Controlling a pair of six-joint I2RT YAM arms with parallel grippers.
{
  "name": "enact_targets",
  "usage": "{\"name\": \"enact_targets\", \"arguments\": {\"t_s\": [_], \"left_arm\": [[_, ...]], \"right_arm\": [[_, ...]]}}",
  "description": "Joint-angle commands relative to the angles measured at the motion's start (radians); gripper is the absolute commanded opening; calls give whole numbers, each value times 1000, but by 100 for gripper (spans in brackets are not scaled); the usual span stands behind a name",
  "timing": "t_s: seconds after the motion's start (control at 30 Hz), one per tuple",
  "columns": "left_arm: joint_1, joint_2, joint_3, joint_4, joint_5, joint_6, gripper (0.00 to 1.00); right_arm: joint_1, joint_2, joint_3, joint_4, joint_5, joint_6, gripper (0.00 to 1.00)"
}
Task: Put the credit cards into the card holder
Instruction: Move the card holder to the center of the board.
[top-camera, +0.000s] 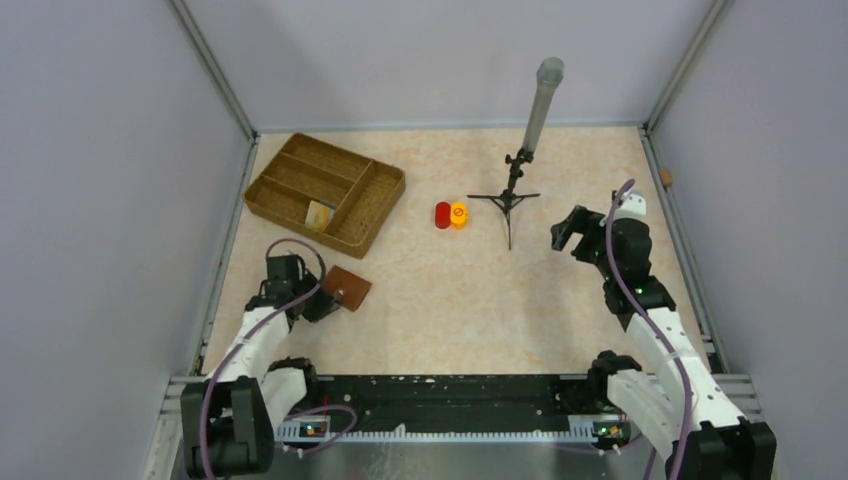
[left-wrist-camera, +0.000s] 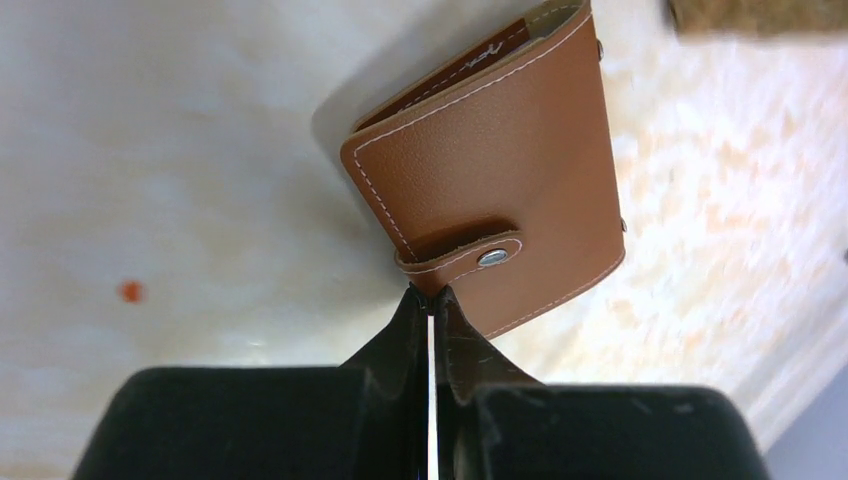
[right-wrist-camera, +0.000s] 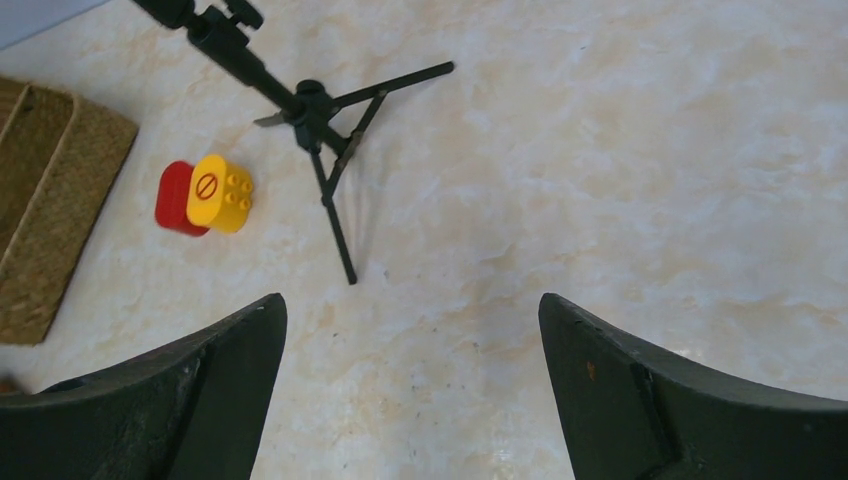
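The brown leather card holder (top-camera: 347, 288) lies near the table's left front, folded, with a strap and a metal snap (left-wrist-camera: 491, 257). In the left wrist view the card holder (left-wrist-camera: 500, 170) fills the upper middle and casts a shadow, its near edge raised. My left gripper (top-camera: 322, 303) (left-wrist-camera: 432, 292) is shut, its tips pinching the end of the strap. A yellowish credit card (top-camera: 318, 214) leans in a compartment of the wicker tray. A bluish card shows behind the yellowish one. My right gripper (top-camera: 566, 232) (right-wrist-camera: 412, 310) is open and empty above bare table at the right.
A divided wicker tray (top-camera: 325, 188) stands at the back left. Red and yellow caps (top-camera: 451, 215) (right-wrist-camera: 205, 196) sit mid-table. A black tripod (top-camera: 510, 200) (right-wrist-camera: 320, 110) with a grey upright tube stands beside them. Walls close in the table on three sides.
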Motion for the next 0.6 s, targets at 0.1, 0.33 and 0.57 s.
{"name": "enact_targets", "arguments": {"t_s": [0.1,0.33,0.57], "left_arm": [[-308,62,73,-70,71,45,0],[-591,204,110,90,117,57,0],[-715,275,65,341,211,60,0]], "right_arm": [[6,122,53,101,-389,22,90],[226,266,-45,257,-579,193,84],[386,384,-158,480,-609,347,73]]}}
